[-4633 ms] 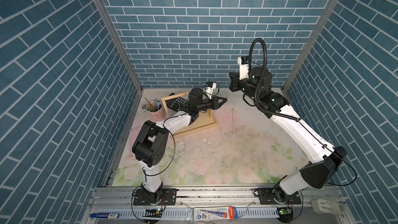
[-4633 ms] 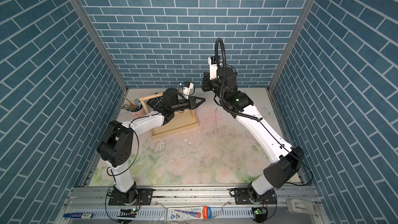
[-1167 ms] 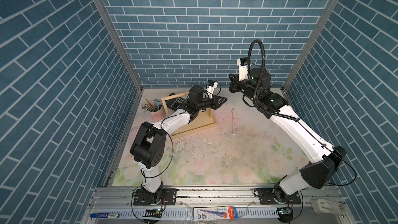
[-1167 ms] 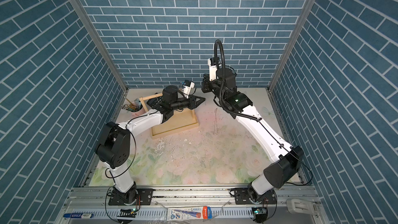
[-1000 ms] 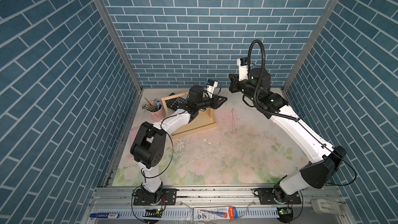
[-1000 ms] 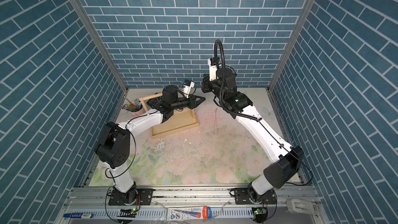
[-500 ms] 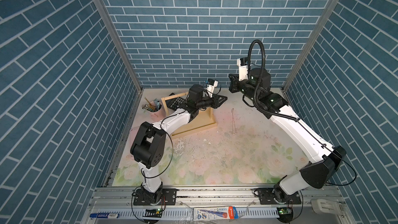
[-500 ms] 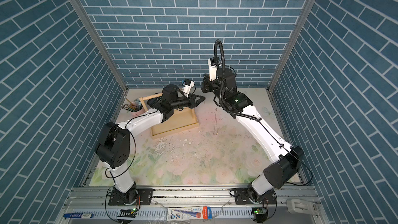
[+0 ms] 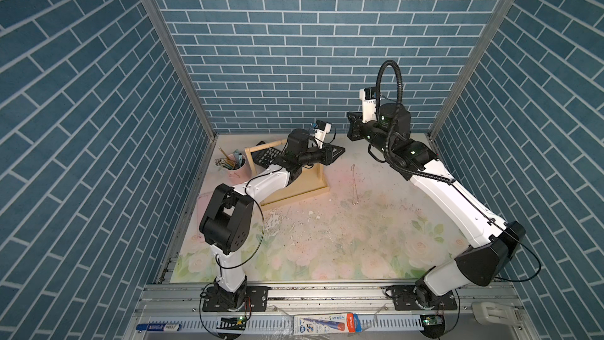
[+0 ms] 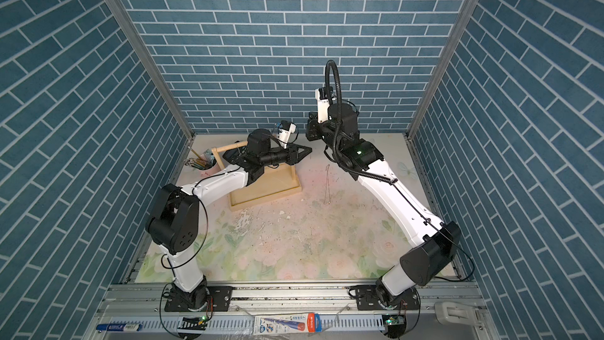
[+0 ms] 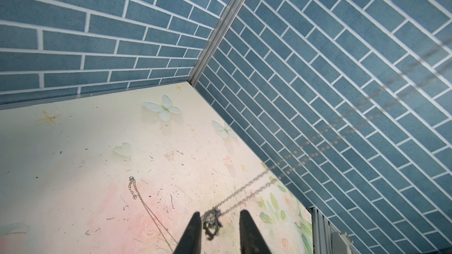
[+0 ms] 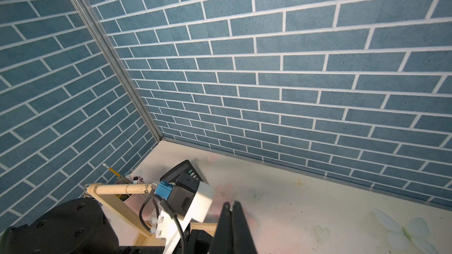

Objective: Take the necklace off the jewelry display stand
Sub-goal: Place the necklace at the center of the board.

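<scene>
Here the necklace [image 11: 211, 223]—silver chain, dark pendant—hangs within the part-open left end effector [image 11: 220, 213]; right end effector [image 12: 231, 206] closed.

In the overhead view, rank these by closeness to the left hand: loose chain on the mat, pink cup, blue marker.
1. Loose chain: on the mat, beside the left hand.
2. Pink cup: back left corner.
3. Blue marker: by the front rail, farthest.

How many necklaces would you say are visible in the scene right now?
2. One necklace lies on the mat beside the jewelry display stand; the other's pendant hangs between the left gripper's fingers. More may be hidden on the stand.
</scene>
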Controlling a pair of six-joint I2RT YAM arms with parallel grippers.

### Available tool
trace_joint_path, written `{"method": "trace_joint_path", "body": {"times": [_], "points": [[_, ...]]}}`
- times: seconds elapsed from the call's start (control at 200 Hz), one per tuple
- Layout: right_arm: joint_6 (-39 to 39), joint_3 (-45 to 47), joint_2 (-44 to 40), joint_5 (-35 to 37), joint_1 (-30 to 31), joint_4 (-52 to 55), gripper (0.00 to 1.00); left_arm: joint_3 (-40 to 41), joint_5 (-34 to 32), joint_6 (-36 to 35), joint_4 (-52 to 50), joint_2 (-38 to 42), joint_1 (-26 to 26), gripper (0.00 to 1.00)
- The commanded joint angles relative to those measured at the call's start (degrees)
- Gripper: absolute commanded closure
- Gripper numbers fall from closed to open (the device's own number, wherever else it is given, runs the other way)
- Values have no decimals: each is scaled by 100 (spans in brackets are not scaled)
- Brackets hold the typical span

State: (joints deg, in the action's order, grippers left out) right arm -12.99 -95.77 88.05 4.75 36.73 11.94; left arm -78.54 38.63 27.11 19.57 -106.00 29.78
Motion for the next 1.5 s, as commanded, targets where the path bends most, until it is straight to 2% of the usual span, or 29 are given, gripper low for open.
{"method": "trace_joint_path", "body": {"times": [0.0,0.255,0.91,1.495], "points": [[112,31,-183,-19,-17,-95,100,-142,66,-58,53,-97,38,71],[113,31,-187,-10,-19,-92,100,-149,73,-62,82,-141,41,74],[91,67,-195,-21,-17,-104,100,-213,82,-41,93,-208,37,72],[83,116,-228,-11,-17,-127,100,-213,109,4,161,-244,43,79]]}}
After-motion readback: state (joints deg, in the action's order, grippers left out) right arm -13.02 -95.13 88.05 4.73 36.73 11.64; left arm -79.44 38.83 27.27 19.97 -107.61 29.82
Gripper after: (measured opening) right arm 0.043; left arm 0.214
